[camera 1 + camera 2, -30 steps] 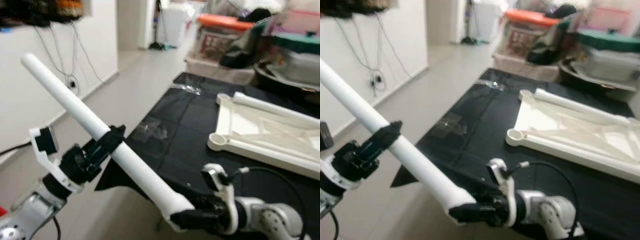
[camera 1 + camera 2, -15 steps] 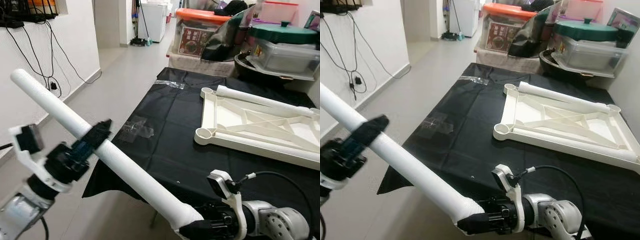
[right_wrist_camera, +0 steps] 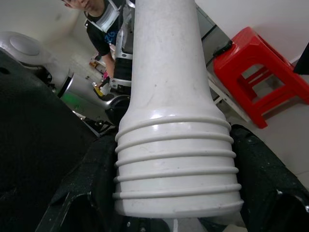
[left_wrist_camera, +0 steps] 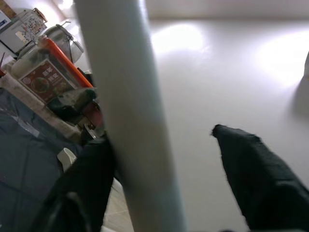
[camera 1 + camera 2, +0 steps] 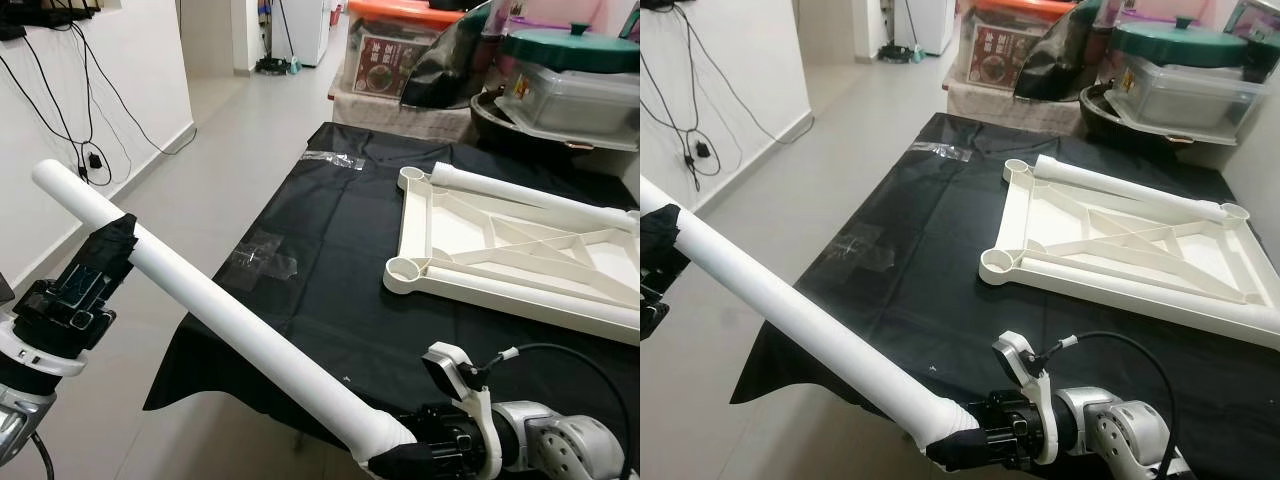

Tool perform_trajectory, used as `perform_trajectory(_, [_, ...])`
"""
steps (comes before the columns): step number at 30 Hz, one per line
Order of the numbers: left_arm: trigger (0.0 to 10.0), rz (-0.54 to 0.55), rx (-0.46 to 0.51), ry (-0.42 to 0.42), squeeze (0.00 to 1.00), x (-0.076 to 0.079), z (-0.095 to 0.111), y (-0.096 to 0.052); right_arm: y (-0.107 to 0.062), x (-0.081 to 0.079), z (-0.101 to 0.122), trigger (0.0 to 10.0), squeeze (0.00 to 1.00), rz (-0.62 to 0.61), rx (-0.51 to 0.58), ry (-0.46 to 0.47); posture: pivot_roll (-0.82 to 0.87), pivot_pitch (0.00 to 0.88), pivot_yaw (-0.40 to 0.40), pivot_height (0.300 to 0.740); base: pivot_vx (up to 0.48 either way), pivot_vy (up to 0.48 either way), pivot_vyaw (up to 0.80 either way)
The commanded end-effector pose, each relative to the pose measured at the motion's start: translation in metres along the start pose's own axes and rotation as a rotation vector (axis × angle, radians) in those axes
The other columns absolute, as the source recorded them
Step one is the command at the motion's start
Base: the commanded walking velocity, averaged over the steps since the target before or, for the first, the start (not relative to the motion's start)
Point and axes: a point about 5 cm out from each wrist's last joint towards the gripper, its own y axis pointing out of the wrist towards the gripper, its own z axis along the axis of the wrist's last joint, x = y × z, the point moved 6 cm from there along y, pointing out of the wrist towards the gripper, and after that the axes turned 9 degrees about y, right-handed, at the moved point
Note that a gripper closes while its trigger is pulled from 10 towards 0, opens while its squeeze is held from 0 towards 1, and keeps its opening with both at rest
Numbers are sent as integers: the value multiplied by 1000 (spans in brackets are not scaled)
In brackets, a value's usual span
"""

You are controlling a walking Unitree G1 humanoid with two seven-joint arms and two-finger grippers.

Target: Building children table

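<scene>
I hold a long white table leg (image 5: 235, 335) in my right gripper, slanting from upper left down to lower right, out in front of the black-covered table (image 5: 340, 300). My left gripper (image 5: 95, 275) is open round the leg near its plain upper end; in the left wrist view one black finger (image 4: 84, 186) presses the tube, while the other (image 4: 258, 181) stands apart from it. My right gripper (image 5: 985, 440) is closed on the ribbed, threaded lower end of the leg (image 3: 176, 164), a finger on each side. On the black cloth lies the white table frame (image 5: 1120, 250), upside down, with round sockets at its corners; one socket (image 5: 405, 272) faces the near edge. A strip of clear tape (image 5: 262, 258) lies on the cloth beside it. Storage boxes (image 5: 405, 55) stand beyond the table's far end.
</scene>
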Motion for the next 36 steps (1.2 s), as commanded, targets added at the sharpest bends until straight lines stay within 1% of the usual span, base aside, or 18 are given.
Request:
perform_trajectory(1, [0,-4,38,-19,0,0,8,-2,-6,7,-3,0,0,-56,2,23,97,76,-80,740,0,0,0])
perform_trajectory(5, [0,-3,34,-28,0,-1,8,-3,-6,7,-2,0,0,-53,2,18,95,75,-79,740,0,0,0])
perform_trajectory(8, [0,-6,13,-24,0,-3,5,-3,-5,3,0,0,0,-38,-2,6,92,74,-76,740,0,0,0])
perform_trajectory(9, [10000,-16,-8,-19,0,-3,1,-2,-4,1,0,0,0,-28,-9,0,91,70,-75,740,0,0,0])
perform_trajectory(10, [10000,-15,-26,-19,0,-3,-3,-1,-3,-1,0,0,0,-20,-13,-4,89,69,-74,740,0,0,0])
perform_trajectory(15, [10000,-14,-36,-20,0,-3,-5,0,-2,-1,0,0,0,-15,-16,-5,89,69,-74,740,0,0,0])
perform_trajectory(17, [10000,-29,-69,-36,0,0,-13,2,0,-2,0,0,0,-7,-18,-12,91,64,-72,740,0,0,0])
perform_trajectory(22, [10000,-43,-97,-75,0,3,-22,3,2,-3,1,0,0,3,-27,-19,91,62,-73,740,0,0,0])
perform_trajectory(23, [10000,-40,-96,-95,1000,3,-24,4,3,-3,1,0,0,6,-30,-21,91,62,-73,740,0,0,0])
perform_trajectory(25, [10000,-40,-96,-95,1000,3,-24,4,3,-3,1,0,0,6,-30,-21,91,62,-73,740,0,0,0])
perform_trajectory(26, [10000,-49,-95,-112,1000,4,-25,5,4,-4,1,0,0,8,-33,-22,91,60,-73,740,0,0,0])
perform_trajectory(27, [10000,-39,-107,-93,1000,3,-27,6,4,-4,2,0,0,10,-34,-24,91,60,-73,740,0,0,0])
perform_trajectory(28, [10000,-54,-116,-89,98,5,-28,7,4,-6,2,0,0,16,-35,-28,91,60,-73,740,0,0,0])
perform_trajectory(29, [10000,-54,-116,-89,98,5,-28,7,4,-6,2,0,0,16,-35,-28,91,60,-73,740,0,0,0])
perform_trajectory(30, [10000,-60,-122,-88,0,5,-28,7,5,-7,2,0,0,21,-40,-31,88,61,-71,740,0,0,0])
perform_trajectory(34, [10000,-57,-117,-88,0,3,-27,7,8,-12,3,0,0,36,-51,-43,88,63,-71,740,0,0,0])
perform_trajectory(36, [10000,-54,-99,-75,0,2,-23,8,9,-13,-2,0,0,40,-76,-45,87,66,-73,740,0,0,0])
